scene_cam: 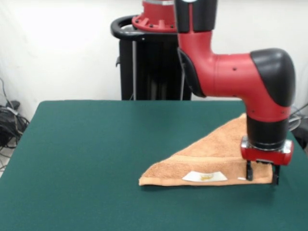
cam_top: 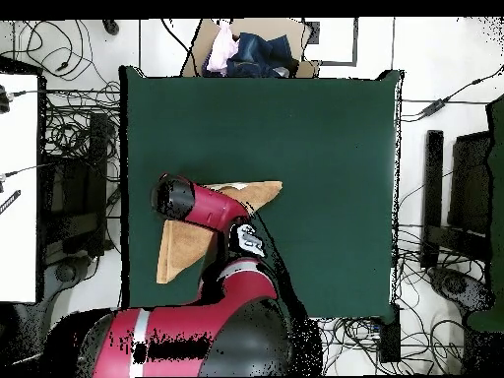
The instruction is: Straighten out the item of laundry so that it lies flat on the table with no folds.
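The item of laundry (scene_cam: 211, 154), a peach-orange towel, lies folded over into a triangle on the right part of the green table (scene_cam: 96, 154). Its hemmed edge faces the front and carries a white label (scene_cam: 204, 176). My gripper (scene_cam: 262, 174) is down at the towel's right front corner. It is open, its two black fingers (scene_cam: 249, 171) standing apart with the towel's edge between them. In the overhead view the towel (cam_top: 182, 254) shows on both sides of the red arm (cam_top: 212, 212), whose black wrist hides the gripper.
A cardboard box of clothes (cam_top: 251, 49) sits beyond the table's far edge in the overhead view. Cables and equipment lie on the floor around the table (cam_top: 325, 148). The towel's corner is close to the table's right edge in the front view.
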You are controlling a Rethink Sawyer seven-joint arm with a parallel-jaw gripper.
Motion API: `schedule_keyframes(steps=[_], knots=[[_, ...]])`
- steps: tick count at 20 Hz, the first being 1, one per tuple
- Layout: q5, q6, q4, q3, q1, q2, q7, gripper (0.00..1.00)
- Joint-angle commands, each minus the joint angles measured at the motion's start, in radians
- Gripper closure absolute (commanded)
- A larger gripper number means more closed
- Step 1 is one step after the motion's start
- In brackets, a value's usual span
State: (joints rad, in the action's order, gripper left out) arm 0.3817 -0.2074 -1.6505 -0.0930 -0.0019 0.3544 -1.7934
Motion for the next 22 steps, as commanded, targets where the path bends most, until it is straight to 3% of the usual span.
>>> schedule_keyframes(steps=[1, 13, 22], knots=[[0.061, 0.179, 0.085, -0.04, 0.058, -0.25, -0.254, 0.0], [0.117, 0.101, 0.137, -0.015, 0.061, -0.278, -0.247, 0.0], [0.158, 0.015, 0.125, 0.01, 0.078, -0.24, -0.272, 0.0]])
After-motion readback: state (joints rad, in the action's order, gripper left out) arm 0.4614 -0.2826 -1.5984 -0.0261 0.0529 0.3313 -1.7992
